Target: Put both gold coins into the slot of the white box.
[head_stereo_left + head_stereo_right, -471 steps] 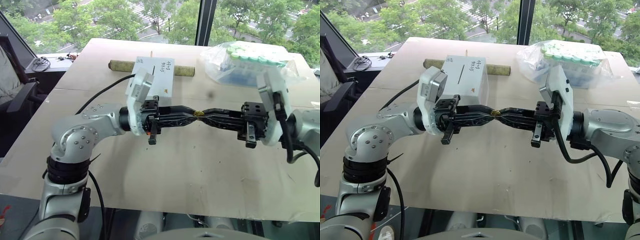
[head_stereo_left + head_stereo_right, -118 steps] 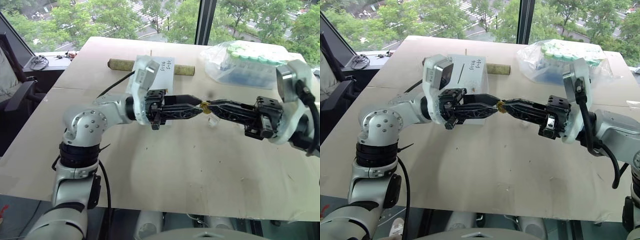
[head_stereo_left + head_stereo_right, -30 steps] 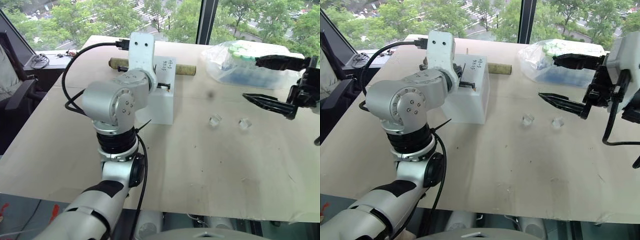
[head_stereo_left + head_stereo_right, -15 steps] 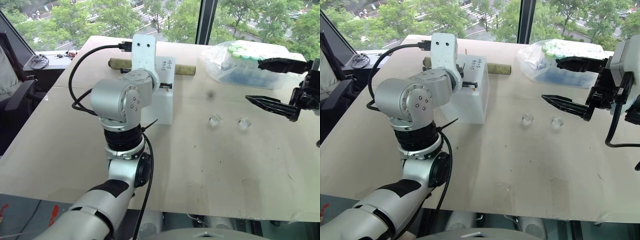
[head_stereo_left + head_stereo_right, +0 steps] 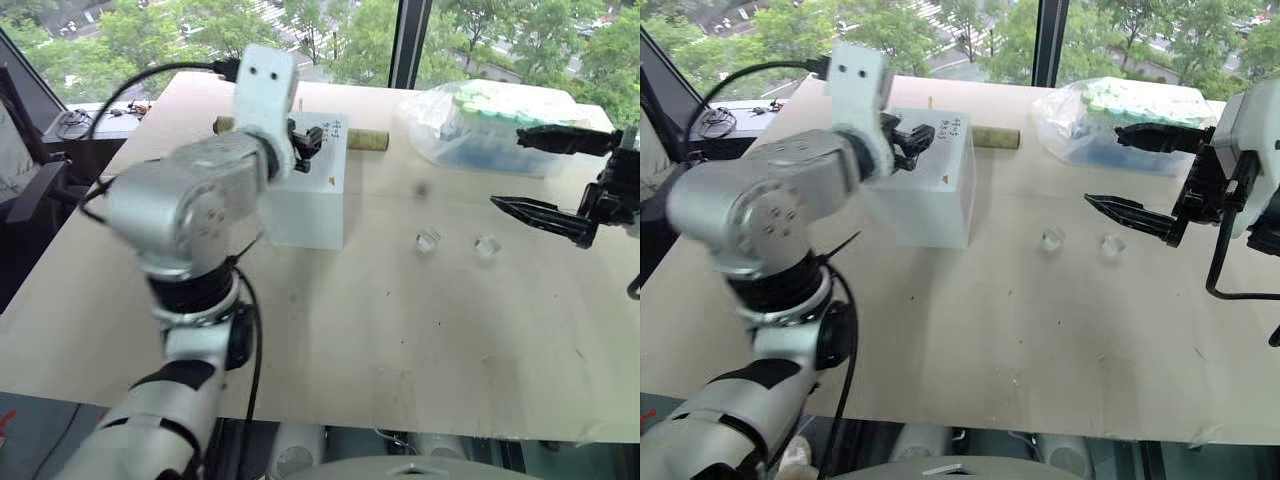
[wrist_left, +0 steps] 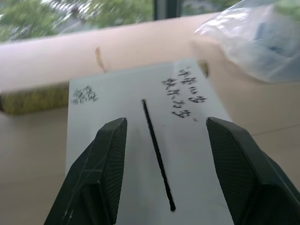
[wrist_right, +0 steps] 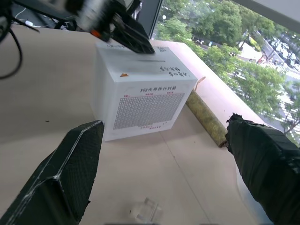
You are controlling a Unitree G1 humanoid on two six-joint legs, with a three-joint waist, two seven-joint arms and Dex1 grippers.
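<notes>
Window-side tan surface: white box far left, slot between left gripper's spread fingers (seemingly positioned for coin release, none visible); right gripper wide open, empty, right

a pale wooden table stands against tall windows with a dark mullion; daylight, green trees beyond. a dark chair beside the table's left edge.
</notes>
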